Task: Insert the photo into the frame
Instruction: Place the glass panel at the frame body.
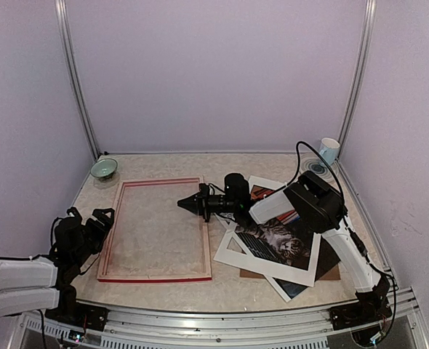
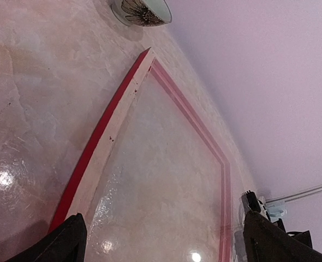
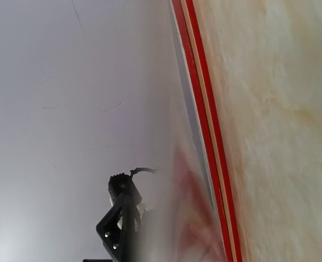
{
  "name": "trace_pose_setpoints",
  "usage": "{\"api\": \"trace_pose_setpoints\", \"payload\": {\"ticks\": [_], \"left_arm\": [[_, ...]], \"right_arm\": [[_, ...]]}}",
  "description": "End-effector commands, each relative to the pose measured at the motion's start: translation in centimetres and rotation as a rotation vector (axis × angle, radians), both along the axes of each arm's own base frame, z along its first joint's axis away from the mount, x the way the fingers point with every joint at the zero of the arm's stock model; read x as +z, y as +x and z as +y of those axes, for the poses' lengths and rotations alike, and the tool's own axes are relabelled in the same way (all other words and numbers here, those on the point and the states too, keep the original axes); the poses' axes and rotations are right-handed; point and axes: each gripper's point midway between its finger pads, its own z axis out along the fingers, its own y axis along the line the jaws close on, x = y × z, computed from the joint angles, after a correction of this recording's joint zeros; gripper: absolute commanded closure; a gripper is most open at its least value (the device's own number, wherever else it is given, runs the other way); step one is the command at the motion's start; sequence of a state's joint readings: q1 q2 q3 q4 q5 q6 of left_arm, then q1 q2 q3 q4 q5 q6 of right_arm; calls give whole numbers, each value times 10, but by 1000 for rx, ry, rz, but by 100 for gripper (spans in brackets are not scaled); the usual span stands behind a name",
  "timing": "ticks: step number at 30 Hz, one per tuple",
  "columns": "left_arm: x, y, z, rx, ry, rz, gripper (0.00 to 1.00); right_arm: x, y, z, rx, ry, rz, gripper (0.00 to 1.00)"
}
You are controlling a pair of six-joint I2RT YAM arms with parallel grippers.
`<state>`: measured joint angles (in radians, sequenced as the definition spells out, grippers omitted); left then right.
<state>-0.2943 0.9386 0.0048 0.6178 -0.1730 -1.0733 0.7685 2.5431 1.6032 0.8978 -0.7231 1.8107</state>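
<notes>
Frame [image 1: 160,182] lay flat; photo [image 1: 280,240] lay just right of the frame, partly under a white mat [image 1: 233,254]; likely light, limp, crease-prone paper, best pinched at an exposed edge; left gripper [image 1: 104,224] gaped beside the frame's left rail; right gripper [image 1: 184,204], closed and empty, hovered over its right rail.

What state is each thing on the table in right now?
frame: lying flat, empty.
photo: outside the frame, partly under the white mat.
white mat: lying over the photo.
left gripper: open, empty.
right gripper: shut, pointing over the frame.
bowl: upright.
cup: upright.
</notes>
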Motion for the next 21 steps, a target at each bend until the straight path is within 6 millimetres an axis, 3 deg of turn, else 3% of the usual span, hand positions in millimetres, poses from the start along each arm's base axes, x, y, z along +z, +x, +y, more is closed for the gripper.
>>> {"api": "trace_pose_setpoints", "payload": {"ticks": [1,11,21], "left_arm": [[-42,-25,8,1,37,88,1],[-43,-27,8,2,36,90,1],[-45,-27,8,0,36,94,1]], "right_arm": [[30,7,0,5,26,-54,99],[3,-1,-5,5,-25,-57,99],[-10,-8,-7,16,-41,-58,100]]}}
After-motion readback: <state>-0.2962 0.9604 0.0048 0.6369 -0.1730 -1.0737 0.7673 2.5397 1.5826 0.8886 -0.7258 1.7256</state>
